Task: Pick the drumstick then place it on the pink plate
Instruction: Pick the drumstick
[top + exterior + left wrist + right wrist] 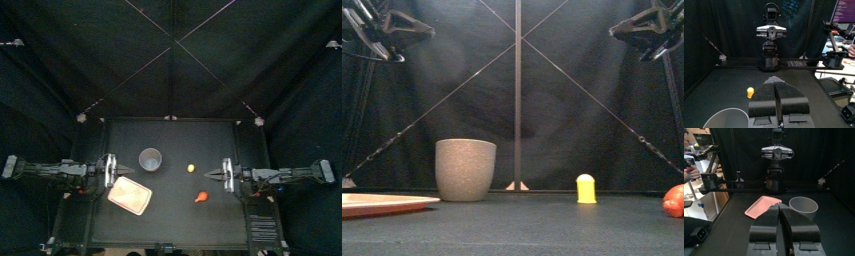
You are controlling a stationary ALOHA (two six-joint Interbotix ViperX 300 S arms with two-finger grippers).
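The drumstick, a small red-orange toy, lies on the table right of centre, near the front; in the front view it shows at the right edge. The pink plate lies flat at the front left, seen also in the front view and the right wrist view. My left gripper hovers at the table's left side, raised, jaws shut and empty. At the right side my right gripper hangs raised, just behind the drumstick, shut on nothing.
A tall grey speckled cup stands behind the plate, left of centre. A small yellow toy stands upright mid-table, between the cup and the right gripper.
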